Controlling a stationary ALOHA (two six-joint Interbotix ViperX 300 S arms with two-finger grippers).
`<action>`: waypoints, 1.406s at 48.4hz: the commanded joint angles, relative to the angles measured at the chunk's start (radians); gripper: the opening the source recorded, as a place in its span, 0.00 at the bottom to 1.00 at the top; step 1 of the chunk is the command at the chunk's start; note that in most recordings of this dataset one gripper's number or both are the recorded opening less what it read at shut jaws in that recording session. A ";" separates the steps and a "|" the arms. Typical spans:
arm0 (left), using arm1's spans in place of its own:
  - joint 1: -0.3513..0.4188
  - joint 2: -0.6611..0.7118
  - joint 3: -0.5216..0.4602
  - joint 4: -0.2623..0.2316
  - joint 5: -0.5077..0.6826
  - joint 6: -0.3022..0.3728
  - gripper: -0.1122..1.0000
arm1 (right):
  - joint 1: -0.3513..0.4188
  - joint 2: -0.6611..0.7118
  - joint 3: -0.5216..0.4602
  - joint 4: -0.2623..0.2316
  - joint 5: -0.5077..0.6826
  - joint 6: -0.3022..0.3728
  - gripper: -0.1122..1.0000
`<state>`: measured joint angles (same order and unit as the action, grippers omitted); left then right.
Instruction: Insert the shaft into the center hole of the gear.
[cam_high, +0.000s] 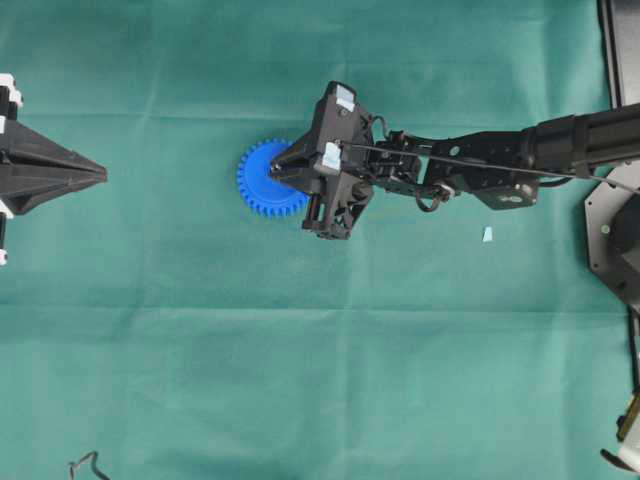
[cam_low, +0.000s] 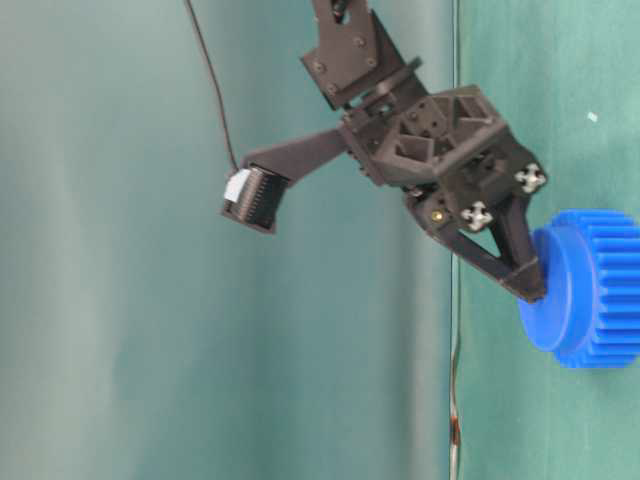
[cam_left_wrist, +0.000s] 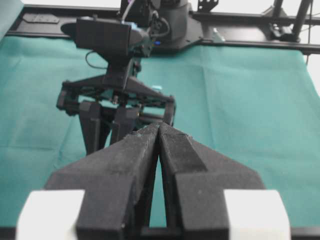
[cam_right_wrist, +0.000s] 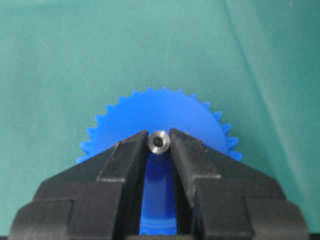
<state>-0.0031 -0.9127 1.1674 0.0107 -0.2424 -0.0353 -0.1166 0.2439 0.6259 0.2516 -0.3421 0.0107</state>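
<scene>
The blue gear (cam_high: 262, 180) lies flat on the green cloth, also in the table-level view (cam_low: 590, 290) and the right wrist view (cam_right_wrist: 160, 112). My right gripper (cam_high: 290, 166) is shut on the shaft (cam_right_wrist: 159, 142), a small silver pin seen end-on between the fingertips (cam_right_wrist: 131, 150). The pin stands over the middle of the gear's face, with the fingertips (cam_low: 528, 285) at the gear's face. The center hole is hidden under the pin and fingers. My left gripper (cam_high: 100, 173) is shut and empty at the far left (cam_left_wrist: 159, 127), well away from the gear.
A small pale blue scrap (cam_high: 487, 234) lies on the cloth right of the gear, under the right arm (cam_high: 500, 165). A black frame (cam_high: 620, 50) runs along the right edge. A bent wire (cam_high: 85, 465) lies at the bottom left.
</scene>
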 joint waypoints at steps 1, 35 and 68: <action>-0.002 0.005 -0.023 0.003 -0.006 -0.002 0.10 | 0.003 -0.005 -0.026 0.003 -0.002 0.002 0.25; 0.000 0.005 -0.023 0.003 -0.002 -0.002 0.10 | 0.002 -0.067 -0.018 0.000 -0.009 -0.015 0.80; 0.000 0.000 -0.025 0.003 0.000 -0.002 0.10 | -0.002 -0.440 0.150 -0.015 0.002 -0.046 0.81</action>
<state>-0.0031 -0.9158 1.1674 0.0107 -0.2378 -0.0353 -0.1166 -0.1350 0.7655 0.2393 -0.3359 -0.0337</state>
